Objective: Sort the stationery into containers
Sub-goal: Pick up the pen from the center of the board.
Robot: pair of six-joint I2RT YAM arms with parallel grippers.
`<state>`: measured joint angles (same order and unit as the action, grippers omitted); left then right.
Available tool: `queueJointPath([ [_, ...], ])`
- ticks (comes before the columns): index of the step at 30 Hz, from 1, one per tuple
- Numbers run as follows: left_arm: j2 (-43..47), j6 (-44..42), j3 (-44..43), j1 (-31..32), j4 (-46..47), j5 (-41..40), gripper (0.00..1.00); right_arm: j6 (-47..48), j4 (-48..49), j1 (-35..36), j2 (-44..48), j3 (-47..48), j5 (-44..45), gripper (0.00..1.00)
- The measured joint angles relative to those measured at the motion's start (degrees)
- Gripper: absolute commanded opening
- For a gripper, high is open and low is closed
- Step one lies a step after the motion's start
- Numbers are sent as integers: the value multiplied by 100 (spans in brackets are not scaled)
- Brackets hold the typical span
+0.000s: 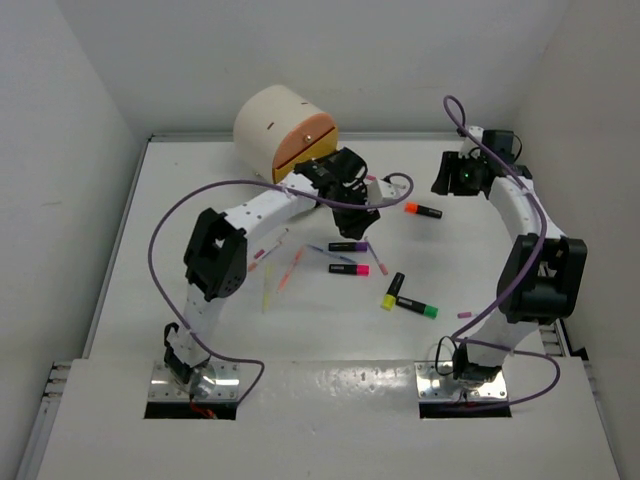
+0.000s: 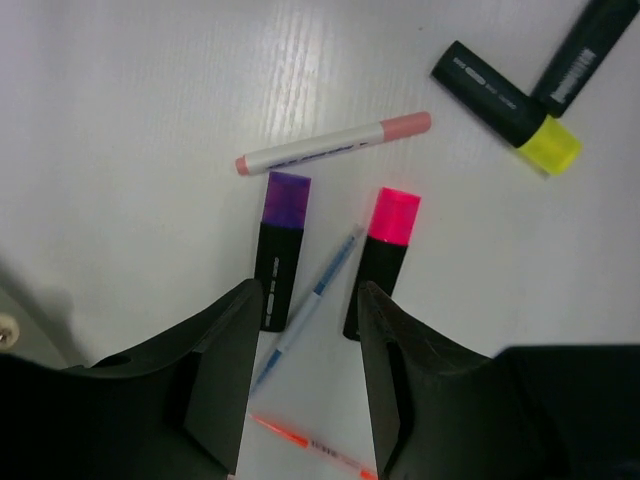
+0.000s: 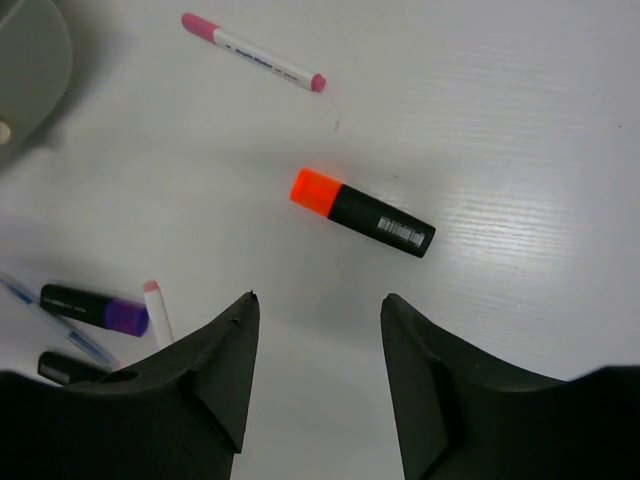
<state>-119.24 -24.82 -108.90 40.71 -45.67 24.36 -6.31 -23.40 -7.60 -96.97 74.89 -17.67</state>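
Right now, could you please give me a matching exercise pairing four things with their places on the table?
1. cabinet
2. orange highlighter
3. purple highlighter
4. green highlighter

a. beside the yellow highlighter
b. at the far edge
c. ahead of the right gripper
d. beside the pink highlighter

Pairs: 1-b; 2-c; 3-d; 4-a

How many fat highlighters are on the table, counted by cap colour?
Orange-cap highlighter: 1
Purple-cap highlighter: 1
Pink-cap highlighter: 1
Yellow-cap highlighter: 1
Green-cap highlighter: 1
Total: 5
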Motion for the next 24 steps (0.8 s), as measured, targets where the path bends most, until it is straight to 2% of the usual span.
queueJointPath([
  [8,-929,-146,-245,122,57,-457,51,264,-256,-92,-2,0,151,54],
  [16,-1283,-234,-245,125,190,-706,51,310,-369,-199,-2,0,170,54],
  [19,-1425,-273,-245,125,216,-723,43,350,-389,-203,-9,0,195,54],
  [20,-1464,-280,-245,125,216,-728,38,358,-393,-203,-20,2,208,54],
  [24,-1502,-319,-247,125,267,-743,36,378,-420,-203,-138,42,225,54],
])
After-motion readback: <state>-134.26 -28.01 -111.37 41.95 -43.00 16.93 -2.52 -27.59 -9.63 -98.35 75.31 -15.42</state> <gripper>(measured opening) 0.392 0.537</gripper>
